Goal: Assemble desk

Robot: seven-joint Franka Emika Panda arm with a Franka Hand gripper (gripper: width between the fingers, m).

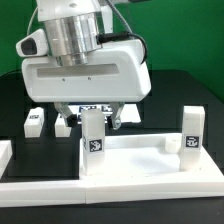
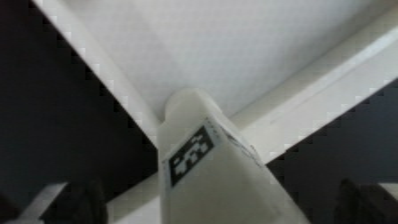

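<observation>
The desk's white tabletop [image 1: 140, 162] lies at the front with its underside up. A tagged white leg [image 1: 93, 145] stands upright in the corner socket towards the exterior view's left. A second leg [image 1: 191, 130] stands in the corner at the right. My gripper [image 1: 90, 118] hovers directly over the first leg, open. In the wrist view that leg [image 2: 205, 160] rises between my dark fingertips [image 2: 54, 205], with a gap on each side. My gripper [image 2: 210, 206] grips nothing. The tabletop [image 2: 240, 45] fills the background.
Two loose tagged legs [image 1: 35, 122] [image 1: 66, 123] lie behind the tabletop at the exterior view's left. A white rail end [image 1: 5, 155] shows at the left edge. The table is black and a green wall stands behind.
</observation>
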